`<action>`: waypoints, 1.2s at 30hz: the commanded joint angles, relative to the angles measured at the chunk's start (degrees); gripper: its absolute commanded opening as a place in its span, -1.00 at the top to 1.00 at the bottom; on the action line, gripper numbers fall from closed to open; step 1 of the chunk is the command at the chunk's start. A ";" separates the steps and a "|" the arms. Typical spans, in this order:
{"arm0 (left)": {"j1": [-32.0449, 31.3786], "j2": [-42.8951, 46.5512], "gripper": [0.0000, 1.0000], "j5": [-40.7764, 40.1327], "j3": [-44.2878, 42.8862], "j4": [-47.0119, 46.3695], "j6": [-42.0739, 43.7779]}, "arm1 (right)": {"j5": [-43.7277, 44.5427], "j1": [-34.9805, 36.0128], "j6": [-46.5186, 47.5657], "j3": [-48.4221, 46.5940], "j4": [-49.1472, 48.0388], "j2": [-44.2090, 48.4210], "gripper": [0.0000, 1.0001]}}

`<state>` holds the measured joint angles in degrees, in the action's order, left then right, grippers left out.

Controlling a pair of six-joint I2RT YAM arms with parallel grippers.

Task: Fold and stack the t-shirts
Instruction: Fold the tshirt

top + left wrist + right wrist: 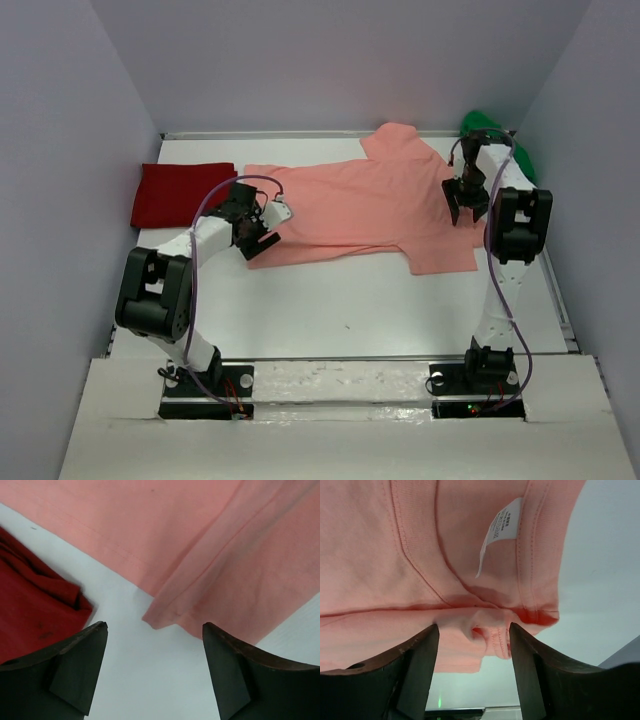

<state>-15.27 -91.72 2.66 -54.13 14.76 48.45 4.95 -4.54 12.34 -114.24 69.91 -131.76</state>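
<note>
Two arms [160, 290] are bolted on a white table [350, 310], grey walls [330, 60]; pink shirt [360, 205], red shirt [180, 193], green shirt [485, 125] are counted; left gripper [155, 630], right gripper [474, 630] spread apart.

The salmon-pink t-shirt [370, 205] is soft matt knit cloth with stitched hems, a thin white printed label [501, 530] sewn at its collar; the deep red t-shirt [180, 193] and bright green t-shirt [485, 125] look like the same dull cloth. The table [350, 310] is smooth matt white, and the fingers [75, 670] of the left gripper [155, 626] look like dark matt plastic, scuffed brownish along the edges.
</note>
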 commanded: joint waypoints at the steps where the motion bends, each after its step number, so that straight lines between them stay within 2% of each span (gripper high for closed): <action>1: 0.41 6.02 -0.79 -3.17 -3.70 -1.76 -2.03 | -0.55 -0.30 0.84 -4.41 2.51 5.46 -0.31; 6: 0.41 12.36 -0.88 -5.91 -5.90 0.00 -4.41 | -2.05 -0.30 2.16 -3.19 3.13 11.08 -0.33; 8: 0.50 16.04 -0.95 -7.39 -5.12 0.27 -5.90 | -3.10 -0.30 4.35 0.93 1.03 15.73 -0.33; 10: 1.11 19.99 -0.98 -7.40 -3.97 -0.17 -6.96 | -6.60 -0.30 7.94 7.86 -0.64 19.42 -0.32; 12: 1.73 23.58 -0.98 -6.44 -1.69 -1.05 -9.49 | -8.63 -0.30 10.59 13.66 -2.49 25.22 -0.22; 13: 1.91 24.65 -0.98 -5.56 -0.90 -0.97 -10.12 | -10.12 0.22 13.04 19.60 -2.76 26.89 -0.19; 17: 2.43 26.77 -0.98 -4.76 3.75 -1.49 -14.16 | -11.01 1.37 17.80 32.98 -3.99 33.93 -0.01; 19: 3.57 26.51 -0.98 -2.93 5.25 -1.49 -15.31 | -12.24 1.37 20.78 38.09 -4.34 36.75 -0.01; 24: 9.54 26.07 -0.98 1.12 5.61 -1.93 -16.72 | -13.04 3.22 25.62 42.95 -5.48 39.48 -0.03; 28: 11.83 26.51 -0.98 1.91 5.79 -2.02 -17.33 | -11.90 5.05 28.35 44.53 -9.17 39.48 -0.03; 36: 13.07 26.77 -0.98 1.65 6.58 -0.79 -16.89 | -10.31 11.38 29.23 43.31 -15.06 32.64 -0.03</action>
<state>-2.87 -66.46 3.49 -48.01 14.37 32.23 -6.63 4.16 39.07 -69.67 59.00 -95.92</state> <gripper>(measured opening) 0.989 0.514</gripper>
